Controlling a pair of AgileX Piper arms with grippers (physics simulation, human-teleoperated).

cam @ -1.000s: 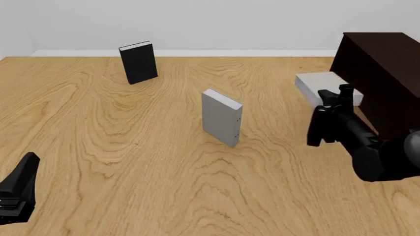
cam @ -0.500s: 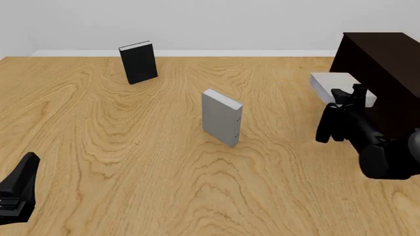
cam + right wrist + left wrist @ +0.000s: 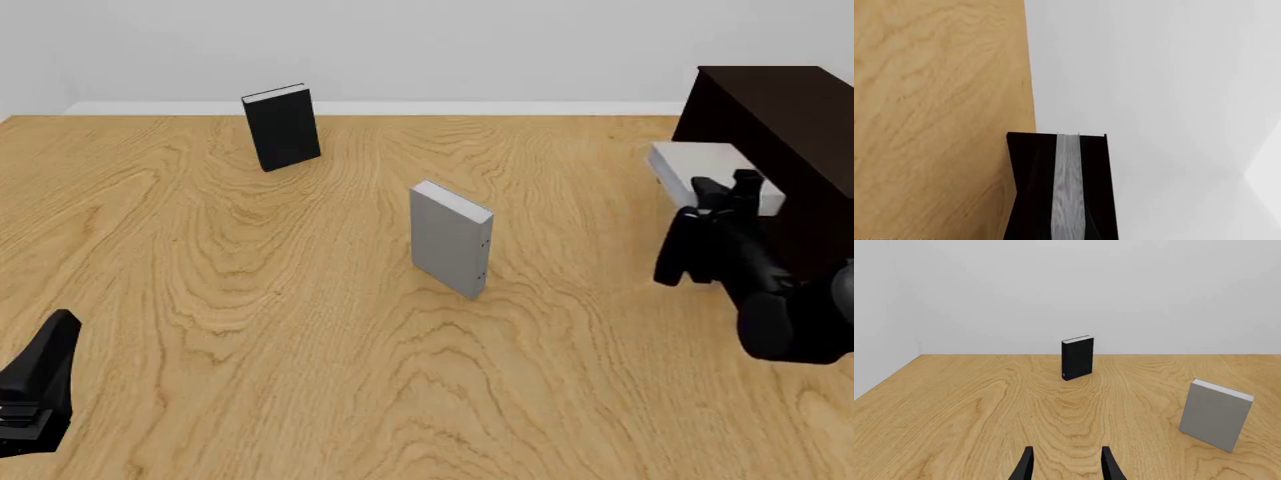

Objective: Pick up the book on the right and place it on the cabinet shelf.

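While the right gripper is clamped on the book (lying flat, off the table), the book sits right in front of the dark cabinet, touching or not can't tell. Left gripper low at near-left, fingers apart, holding nothing. Thick grey book and black book stand upright on the table.

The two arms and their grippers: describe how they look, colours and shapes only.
Both are matte black with no markings or cables showing. The right arm has a bulky rounded link tapering to a blocky wrist. The right gripper has two flat, slab-like fingers. The left gripper has two slim, tapering fingers.
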